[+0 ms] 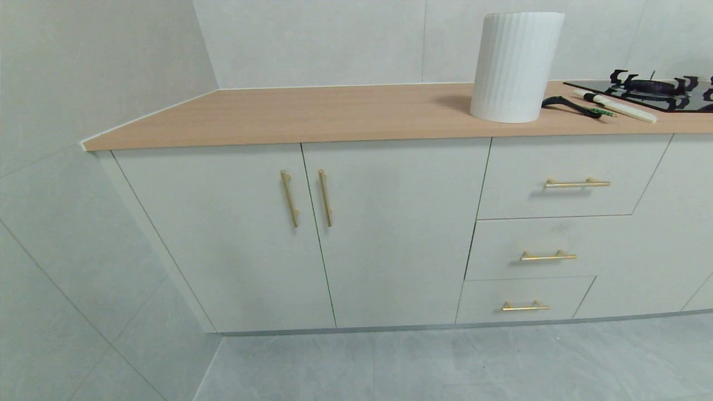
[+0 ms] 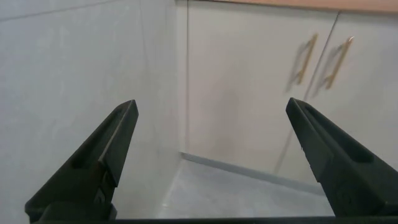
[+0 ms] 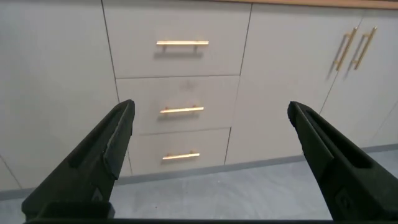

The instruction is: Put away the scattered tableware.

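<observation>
On the wooden countertop [image 1: 312, 114], at its right end, lie a black-handled utensil [image 1: 568, 104], a green-tipped one [image 1: 602, 112] and a cream-handled one [image 1: 621, 107], just right of a tall white ribbed container [image 1: 515, 65]. My left gripper [image 2: 211, 115] is open and holds nothing; it hangs low in front of the double cabinet doors [image 2: 261, 93]. My right gripper [image 3: 211, 115] is also open with nothing in it, facing the stack of three drawers [image 3: 180, 93].
A black gas hob [image 1: 660, 92] sits at the counter's far right. Below the counter are two doors with gold handles [image 1: 306, 197] and three drawers [image 1: 557, 223] with gold pulls. A tiled wall [image 1: 67, 195] closes off the left side; grey floor [image 1: 445, 362] lies in front.
</observation>
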Tool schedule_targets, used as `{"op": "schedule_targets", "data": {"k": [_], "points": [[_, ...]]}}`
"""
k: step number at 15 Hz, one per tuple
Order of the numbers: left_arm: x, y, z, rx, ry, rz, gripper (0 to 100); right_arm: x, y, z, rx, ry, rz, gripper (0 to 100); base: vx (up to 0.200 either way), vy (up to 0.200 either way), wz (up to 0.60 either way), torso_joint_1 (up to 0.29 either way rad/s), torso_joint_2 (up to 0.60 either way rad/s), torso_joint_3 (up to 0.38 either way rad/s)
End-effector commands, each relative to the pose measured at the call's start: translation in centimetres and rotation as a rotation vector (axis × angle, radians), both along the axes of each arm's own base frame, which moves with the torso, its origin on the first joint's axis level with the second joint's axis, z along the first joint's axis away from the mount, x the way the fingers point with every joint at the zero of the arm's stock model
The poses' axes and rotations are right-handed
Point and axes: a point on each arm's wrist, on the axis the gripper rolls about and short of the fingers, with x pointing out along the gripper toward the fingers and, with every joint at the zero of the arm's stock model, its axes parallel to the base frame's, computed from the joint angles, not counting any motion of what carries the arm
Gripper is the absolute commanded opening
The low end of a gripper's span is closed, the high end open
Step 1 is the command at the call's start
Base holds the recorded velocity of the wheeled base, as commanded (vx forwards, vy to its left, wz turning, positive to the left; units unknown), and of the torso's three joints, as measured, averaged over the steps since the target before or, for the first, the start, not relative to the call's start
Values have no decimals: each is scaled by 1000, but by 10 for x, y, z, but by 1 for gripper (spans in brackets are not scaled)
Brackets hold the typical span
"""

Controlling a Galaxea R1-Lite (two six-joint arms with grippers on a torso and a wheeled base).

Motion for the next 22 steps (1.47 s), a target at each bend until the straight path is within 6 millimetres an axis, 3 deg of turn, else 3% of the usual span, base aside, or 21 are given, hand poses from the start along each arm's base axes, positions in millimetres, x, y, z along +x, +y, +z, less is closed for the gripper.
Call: {"op": "schedule_targets", "data": {"k": [1,3,6,10,22], "points": [[18,-1,-29,3,58,3,100,16,0,-37,-1,82,6,100,0,0,0,0,0,0],[37,-3,-55,15,49,-87,100,16,2,-37,10,87,69,100,0,0,0,0,0,0],[47,-5,-75,77,76,-183,100,16,4,-38,8,88,183,100,0,0,0,0,0,0],[48,-7,-81,61,124,-295,100,16,5,-43,7,141,224,100,0,0,0,0,0,0],[48,-7,-81,28,119,-303,100,16,5,-43,57,138,251,100,0,0,0,0,0,0]]}}
